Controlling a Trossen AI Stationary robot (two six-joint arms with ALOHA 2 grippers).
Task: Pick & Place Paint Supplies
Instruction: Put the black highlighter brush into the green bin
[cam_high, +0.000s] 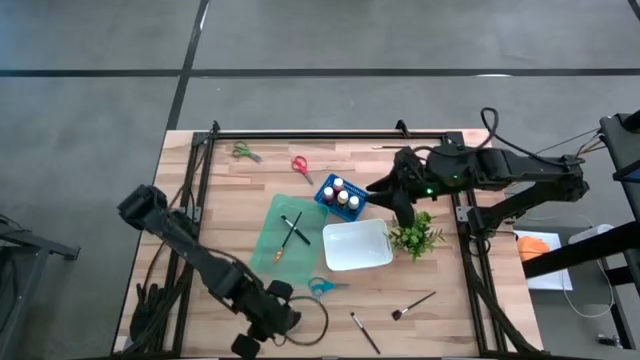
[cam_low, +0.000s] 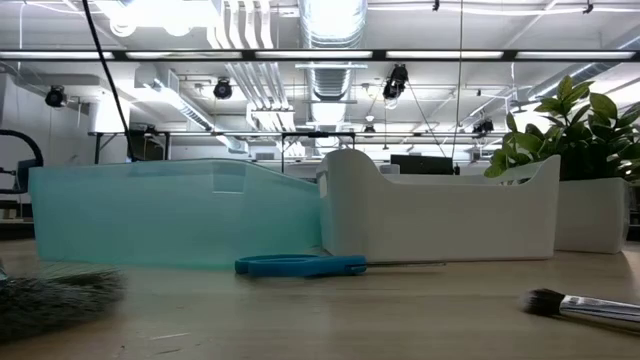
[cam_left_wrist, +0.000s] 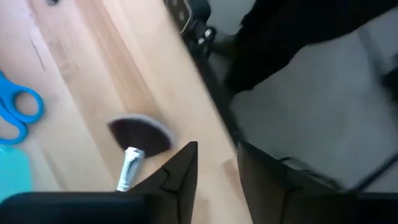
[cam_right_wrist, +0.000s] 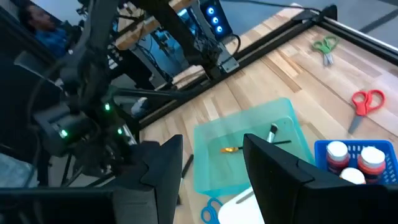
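Left claw (cam_high: 262, 322): lower left of the high view, at the tabletop's (cam_high: 440, 320) near edge; its wrist view shows the fingers slightly apart, pinching nothing, a fan brush (cam_left_wrist: 138, 140) lying just beyond them, handle cut off.
Right claw (cam_right_wrist: 208, 163): fingers spread, empty, hanging by the blue basket's right end.
Teal tray (cam_high: 288, 233): holds crossed brushes (cam_high: 292, 230); the low view shows only its wall.
Blue basket (cam_high: 328, 186): paint bottles (cam_high: 341, 194) inside.
Loose: blue scissors (cam_high: 322, 286), red scissors (cam_high: 300, 166), green scissors (cam_high: 243, 151), two brushes (cam_high: 413, 306) lower right.
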